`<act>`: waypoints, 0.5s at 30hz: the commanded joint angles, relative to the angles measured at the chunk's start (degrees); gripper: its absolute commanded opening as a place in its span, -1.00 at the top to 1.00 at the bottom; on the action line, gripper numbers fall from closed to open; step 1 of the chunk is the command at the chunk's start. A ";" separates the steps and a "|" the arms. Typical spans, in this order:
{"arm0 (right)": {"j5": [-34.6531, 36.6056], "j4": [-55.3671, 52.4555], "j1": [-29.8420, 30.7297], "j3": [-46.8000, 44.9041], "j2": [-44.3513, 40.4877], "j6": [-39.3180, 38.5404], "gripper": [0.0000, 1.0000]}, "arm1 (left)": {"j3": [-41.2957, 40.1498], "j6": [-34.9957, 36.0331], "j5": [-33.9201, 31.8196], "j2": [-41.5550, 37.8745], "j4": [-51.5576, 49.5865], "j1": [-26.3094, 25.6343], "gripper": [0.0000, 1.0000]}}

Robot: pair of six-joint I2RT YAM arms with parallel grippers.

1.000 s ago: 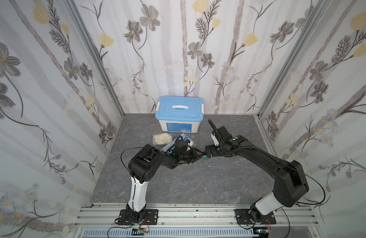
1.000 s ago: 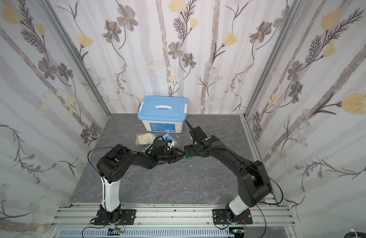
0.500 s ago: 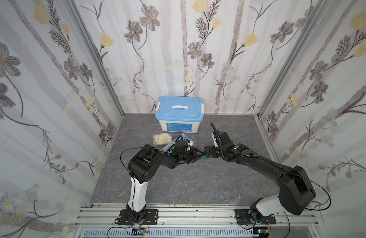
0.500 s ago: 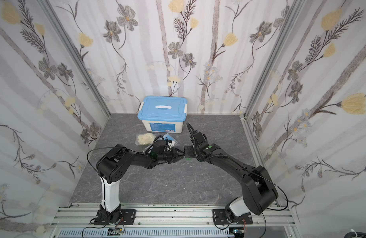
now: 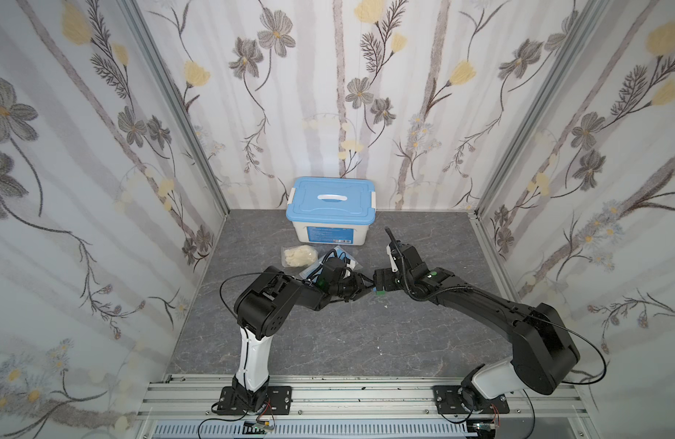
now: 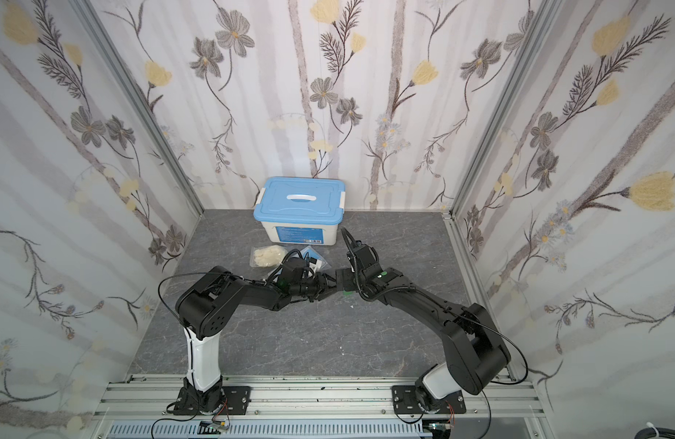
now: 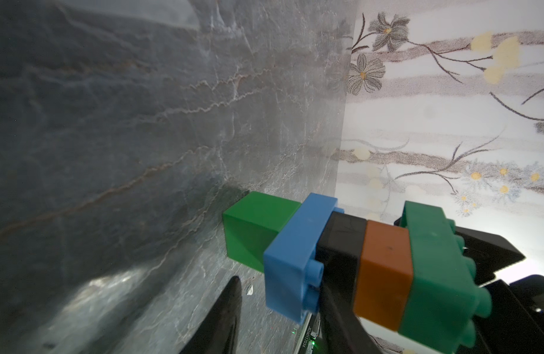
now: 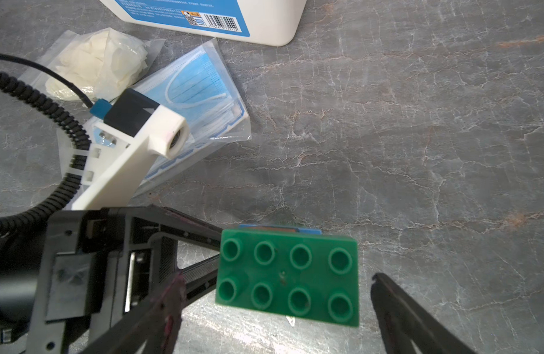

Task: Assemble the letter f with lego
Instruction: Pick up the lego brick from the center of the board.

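The lego is one joined stack forming the letter f (image 7: 341,263): a small green brick, a wider blue one, black, orange, and a wide dark green brick at the end. My left gripper (image 7: 283,275) is shut on this stack near the black brick, holding it just above the table. In the right wrist view the dark green brick (image 8: 287,275) shows its studded top. My right gripper (image 8: 275,275) is open, a finger on each side of that brick with a gap on both. In a top view the two grippers meet at mid-table around the lego (image 5: 380,293).
A blue-lidded white box (image 5: 330,213) stands at the back wall. A bag of white gloves (image 5: 298,256) and a pack of blue face masks (image 8: 200,101) lie in front of it, just behind my left wrist. Patterned walls close three sides.
My right arm has lowered and pushed slightly closer to the left gripper, its fingers now on either side of the green end brick. The left arm and the stack have stayed still.
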 commanded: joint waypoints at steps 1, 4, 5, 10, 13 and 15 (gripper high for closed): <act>1.57 3.20 0.33 -0.03 0.18 0.12 -0.90 | 0.30 0.34 -1.09 -0.28 -2.57 -0.01 0.14; 2.32 3.04 0.53 0.11 0.27 0.12 -0.90 | 0.43 0.34 -1.09 -0.31 -2.62 -0.01 0.14; 2.48 3.11 0.53 0.12 0.34 0.03 -0.89 | 0.43 0.34 -1.09 -0.32 -2.81 -0.02 0.14; 3.02 3.05 0.48 0.39 0.87 -0.14 -0.84 | 0.51 0.34 -1.01 -0.34 -2.70 -0.03 0.14; 3.54 3.25 0.50 0.22 1.21 -0.24 -0.79 | 0.70 0.41 -1.00 -0.33 -3.01 -0.01 0.14; 3.72 3.49 0.55 0.11 1.32 -0.28 -0.76 | 0.78 0.42 -1.01 -0.41 -3.02 -0.01 0.14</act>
